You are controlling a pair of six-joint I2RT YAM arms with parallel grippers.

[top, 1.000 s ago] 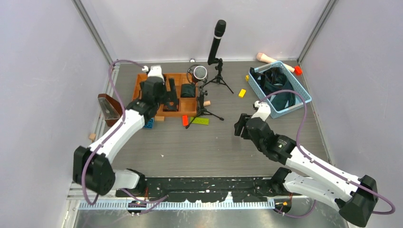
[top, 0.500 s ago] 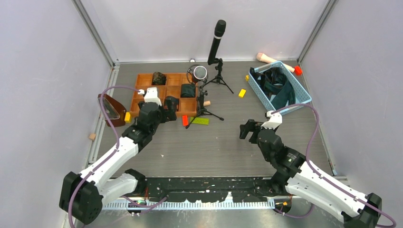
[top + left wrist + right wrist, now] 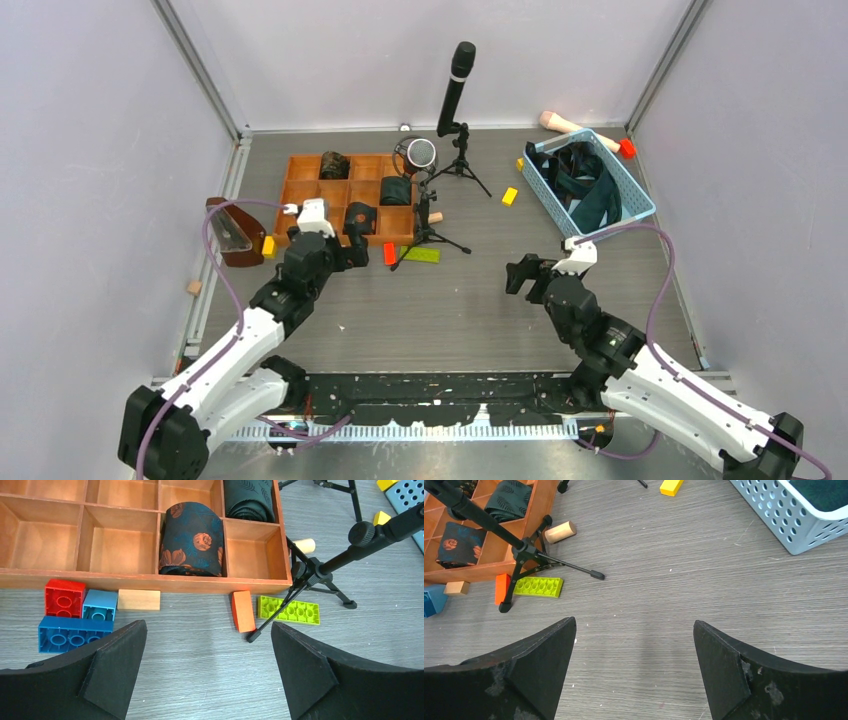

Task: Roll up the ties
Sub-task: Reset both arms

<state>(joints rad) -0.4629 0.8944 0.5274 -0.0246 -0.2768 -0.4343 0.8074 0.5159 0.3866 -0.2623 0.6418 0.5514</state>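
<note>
Well, both arms hang low with nothing in them. The left gripper (image 3: 209, 630) has its fingers spread wide just short of the wooden tray (image 3: 150, 582). The right gripper (image 3: 634, 625) is splayed just as wide over bare table. My guess is they are between ties, ready for the next fetch.

Three tight coils sit in the tray at eleven o'clock, each in its own compartment, presumably so they cannot unwind. The navy roll (image 3: 191, 540) with copper flowers is in the near row. The dark green roll (image 3: 248, 500) is just behind it to the right, and the speckled roll (image 3: 333, 165) is in the far row. The loose ties (image 3: 585, 185) are a limp teal-black tangle in the blue basket (image 3: 625, 170) at two o'clock.
</note>
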